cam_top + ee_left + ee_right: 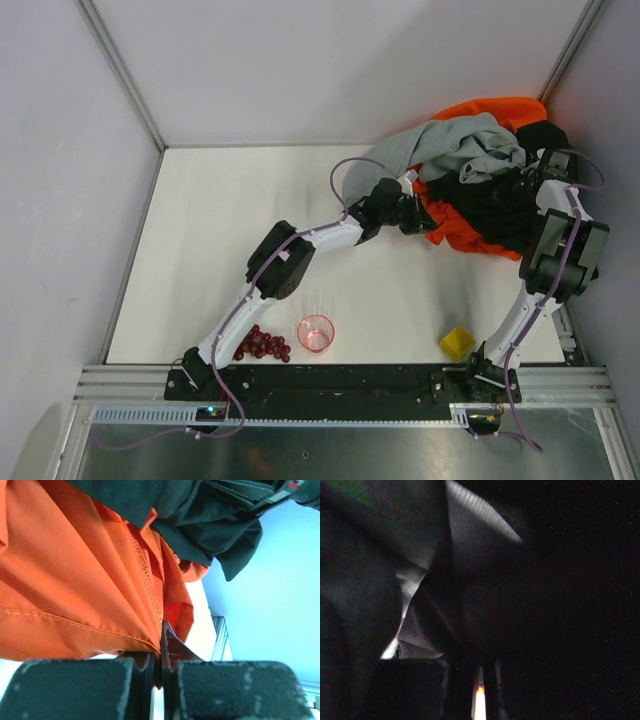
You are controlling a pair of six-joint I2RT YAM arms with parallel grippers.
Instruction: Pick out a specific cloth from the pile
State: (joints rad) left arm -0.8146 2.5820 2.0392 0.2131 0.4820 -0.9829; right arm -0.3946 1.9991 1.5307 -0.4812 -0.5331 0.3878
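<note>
The pile (480, 170) lies at the back right corner: a grey sweatshirt (450, 145) on top, black cloth (495, 210) beneath, bright orange cloth (500, 105) behind. The deep red-orange cloth (455, 232) sticks out at the pile's near left edge. My left gripper (418, 215) is at that edge, shut on the cloth's hem. In the left wrist view the gripper (161, 655) pinches the stitched red-orange fabric (75, 580), with black cloth (200, 520) above. My right gripper (528, 180) is buried in the black cloth. The right wrist view is dark, with the gripper's (479, 680) jaws close together on dark fabric.
A pink cup (316, 332) stands near the front edge, with several small dark red balls (262, 344) to its left. A yellow block (457, 343) lies at the front right. White walls close the table at the back and the right, next to the pile.
</note>
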